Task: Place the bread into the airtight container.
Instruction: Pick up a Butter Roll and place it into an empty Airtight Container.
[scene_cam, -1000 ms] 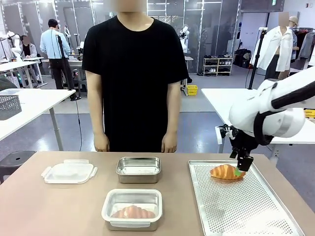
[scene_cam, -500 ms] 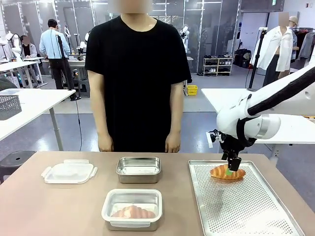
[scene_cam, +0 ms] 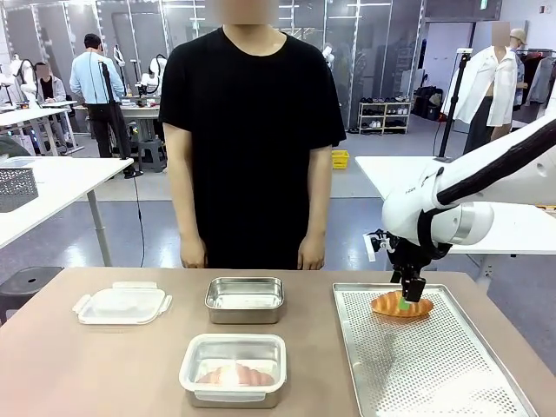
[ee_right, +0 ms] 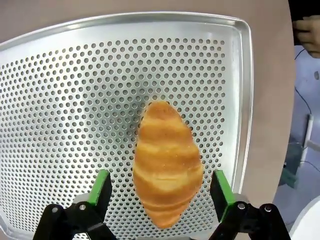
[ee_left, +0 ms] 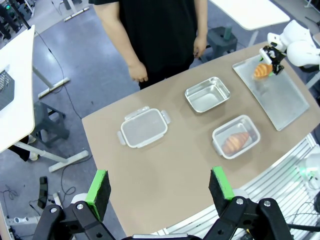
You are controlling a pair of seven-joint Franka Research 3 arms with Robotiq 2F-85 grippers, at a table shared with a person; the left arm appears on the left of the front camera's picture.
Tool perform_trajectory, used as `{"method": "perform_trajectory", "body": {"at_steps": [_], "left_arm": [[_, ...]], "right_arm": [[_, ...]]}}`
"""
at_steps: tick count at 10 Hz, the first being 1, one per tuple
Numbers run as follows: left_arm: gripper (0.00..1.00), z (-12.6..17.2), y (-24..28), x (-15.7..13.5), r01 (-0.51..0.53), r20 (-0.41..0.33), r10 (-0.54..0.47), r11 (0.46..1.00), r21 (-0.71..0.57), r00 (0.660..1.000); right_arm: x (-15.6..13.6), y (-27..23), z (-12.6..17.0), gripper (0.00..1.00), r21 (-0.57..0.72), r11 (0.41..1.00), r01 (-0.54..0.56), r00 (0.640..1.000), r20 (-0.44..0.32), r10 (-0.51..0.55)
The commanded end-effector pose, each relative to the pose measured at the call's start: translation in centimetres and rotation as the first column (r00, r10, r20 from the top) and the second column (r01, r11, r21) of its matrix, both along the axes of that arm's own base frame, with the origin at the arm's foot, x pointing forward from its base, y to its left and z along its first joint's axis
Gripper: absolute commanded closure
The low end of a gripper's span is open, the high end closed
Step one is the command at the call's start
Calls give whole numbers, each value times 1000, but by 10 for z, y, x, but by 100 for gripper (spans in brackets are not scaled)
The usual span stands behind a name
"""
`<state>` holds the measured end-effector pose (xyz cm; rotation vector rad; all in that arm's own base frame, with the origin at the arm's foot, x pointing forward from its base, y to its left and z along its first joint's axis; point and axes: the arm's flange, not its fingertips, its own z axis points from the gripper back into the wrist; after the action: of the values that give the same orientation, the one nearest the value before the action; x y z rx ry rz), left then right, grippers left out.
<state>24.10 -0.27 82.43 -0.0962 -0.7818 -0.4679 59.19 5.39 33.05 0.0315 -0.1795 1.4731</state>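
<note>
The right pincer (scene_cam: 410, 298) stands wide open astride a croissant (ee_right: 167, 162) on the perforated tray (scene_cam: 452, 365) at the robot's right of the tabletop (scene_cam: 87, 365), its green pads either side of the bread with a gap on each side, gripping nothing. The left pincer (ee_left: 157, 187), equally wide open and empty, hangs high above the tabletop (a person stands at the far edge, arms down). Left of the tray, the clear-rimmed container (scene_cam: 233, 340) nearest the robot holds another croissant (scene_cam: 233, 375), with an empty steel tub (scene_cam: 245, 300) behind it and a lid (scene_cam: 122, 306) farther left.
</note>
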Motion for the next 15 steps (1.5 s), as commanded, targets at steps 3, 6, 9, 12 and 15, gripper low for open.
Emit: {"method": "perform_trajectory", "body": {"at_steps": [3, 6, 9, 12, 15], "left_arm": [[0, 3, 0, 0, 2, -9, -2, 1000, 3, 1000], [0, 3, 0, 0, 2, -9, -2, 1000, 3, 1000], [0, 3, 0, 0, 2, -9, -2, 1000, 3, 1000], [0, 3, 0, 0, 2, -9, -2, 1000, 3, 1000], [0, 3, 0, 0, 2, -9, -2, 1000, 3, 1000]], "right_arm": [[-4, 0, 2, 1, 2, 1000, 14, 1000, 9, -14], [19, -14, 0, 1, -9, 998, 55, 998, -2, -55], [29, -16, -3, 1, -15, 998, 63, 997, -33, -64], [33, -11, -17, 1, -18, 999, 47, 995, -91, -48], [33, -7, -28, 1, -40, 999, 31, 991, -128, -36]]}}
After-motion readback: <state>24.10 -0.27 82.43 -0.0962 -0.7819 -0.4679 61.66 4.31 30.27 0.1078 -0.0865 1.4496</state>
